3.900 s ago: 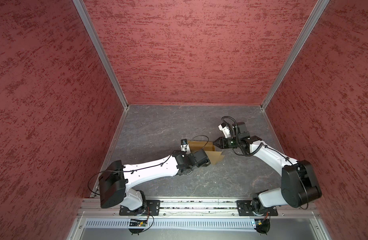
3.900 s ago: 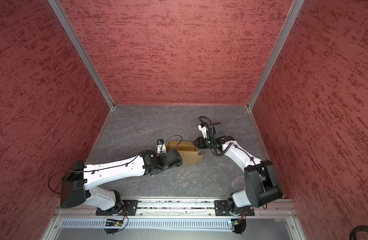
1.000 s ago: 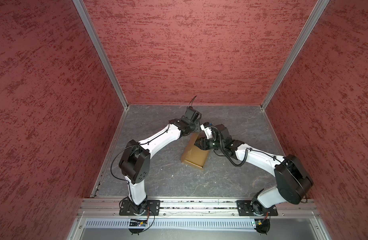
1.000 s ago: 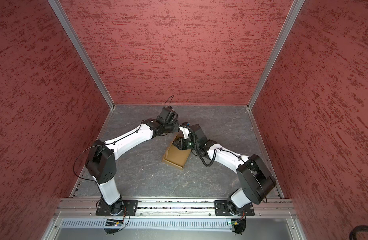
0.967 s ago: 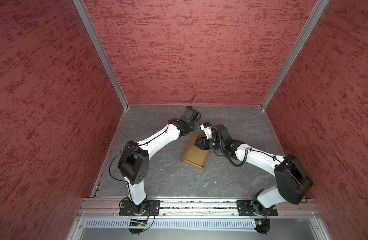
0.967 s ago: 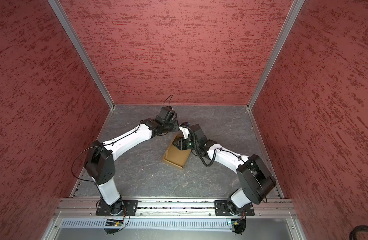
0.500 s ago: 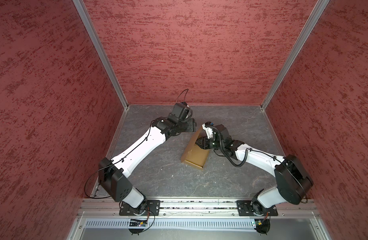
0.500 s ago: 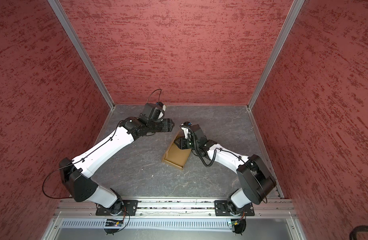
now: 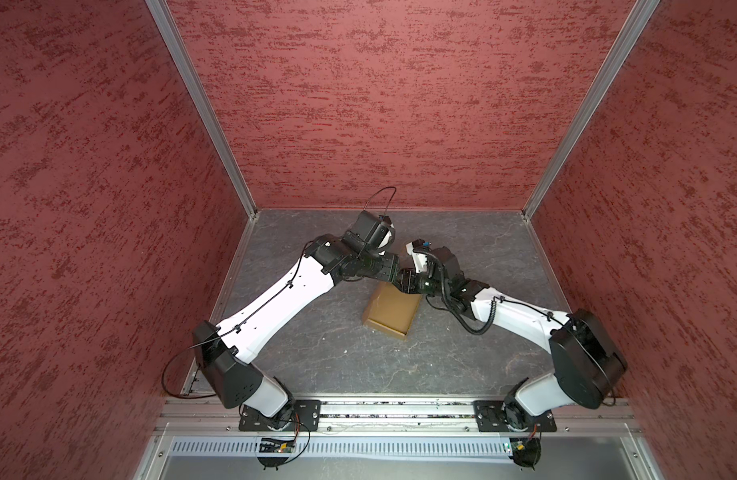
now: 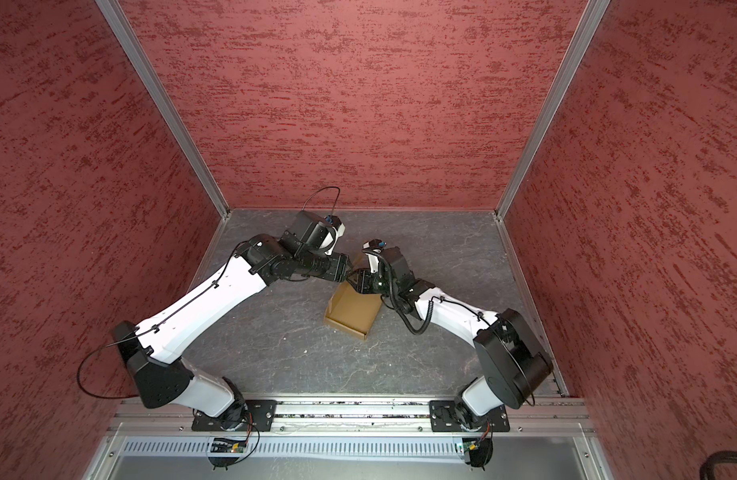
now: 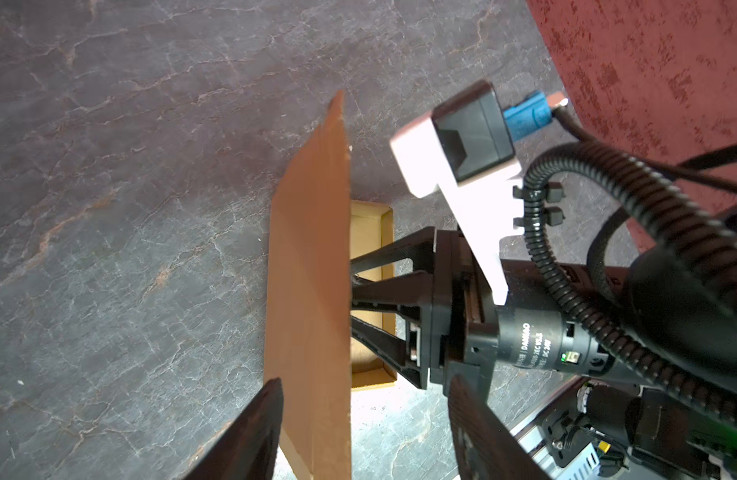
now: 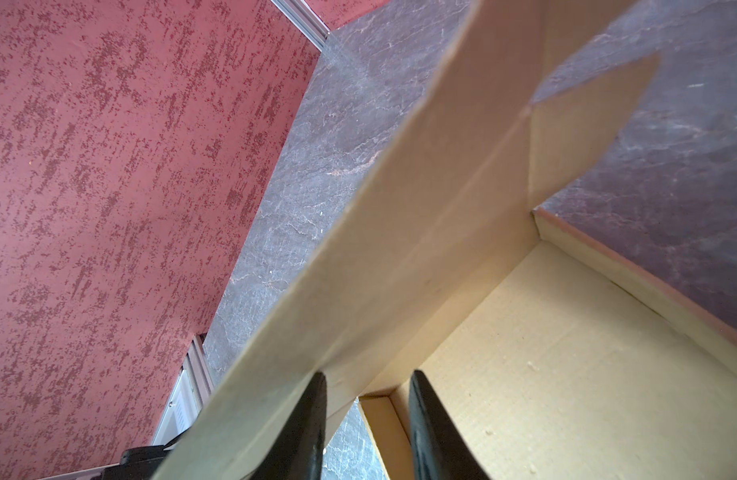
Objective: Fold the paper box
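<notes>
Cardboard box sits on the grey table between the two arms, turned askew; both top views show the shallow tray from above, its far end covered by the two wrists, which meet there; from up here I cannot read either set of fingers

The left wrist view gives what the top views hide: the lid stands up off the tray, near upright, seen almost edge-on; left gripper is spread wide with the lid passing between its fingers, close beside one finger and well clear of the other; nothing pinched; the same view shows the right gripper on the tray side of the lid, both fingers running to the lid's inner face, tips hidden behind the cardboard

The right wrist view looks most closely into the box: bare tray floor, low side walls, one corner just past the fingers; right gripper has a narrow gap between its fingers, table and box corner showing through it, so parted and not closed on anything I can see; the lid's inner face rises slanting beside them; whether the tips touch it I cannot tell
</notes>
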Robot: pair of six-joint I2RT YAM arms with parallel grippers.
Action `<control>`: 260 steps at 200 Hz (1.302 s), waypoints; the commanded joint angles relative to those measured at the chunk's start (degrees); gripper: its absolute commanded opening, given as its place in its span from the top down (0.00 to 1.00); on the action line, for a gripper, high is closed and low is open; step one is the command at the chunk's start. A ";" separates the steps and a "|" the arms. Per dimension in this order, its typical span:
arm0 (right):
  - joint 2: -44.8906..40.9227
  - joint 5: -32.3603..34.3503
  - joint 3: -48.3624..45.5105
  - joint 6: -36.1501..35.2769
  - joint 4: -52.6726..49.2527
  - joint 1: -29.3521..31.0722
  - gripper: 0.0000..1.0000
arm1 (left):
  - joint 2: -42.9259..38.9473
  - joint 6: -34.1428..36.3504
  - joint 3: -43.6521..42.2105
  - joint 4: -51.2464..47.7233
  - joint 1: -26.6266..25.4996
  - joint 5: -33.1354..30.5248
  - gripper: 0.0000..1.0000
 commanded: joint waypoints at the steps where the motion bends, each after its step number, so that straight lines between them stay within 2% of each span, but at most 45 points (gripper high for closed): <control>1: 1.08 -0.80 -0.31 2.00 3.41 0.00 0.65 | 3.10 2.87 3.03 -5.63 -0.91 -3.76 0.37; 26: 1.61 -2.13 -1.12 4.20 6.55 -0.29 0.65 | 6.34 4.52 5.49 -7.93 -1.47 -7.20 0.38; 47: 1.84 -2.59 -1.75 5.70 8.23 -0.56 0.65 | 8.11 5.57 6.04 -8.13 -1.34 -7.74 0.42; 105: 2.84 -4.48 -3.49 7.86 11.47 -1.87 0.66 | 10.73 7.11 6.67 -7.63 -0.05 -7.57 0.50; 185: 3.41 -5.16 -5.93 9.86 13.84 -4.13 0.66 | 15.30 9.62 8.86 -7.88 0.95 -6.15 0.55; 260: -2.47 -3.71 -11.65 8.25 11.39 -8.45 0.67 | 18.59 13.21 11.97 -8.22 1.80 -3.79 0.78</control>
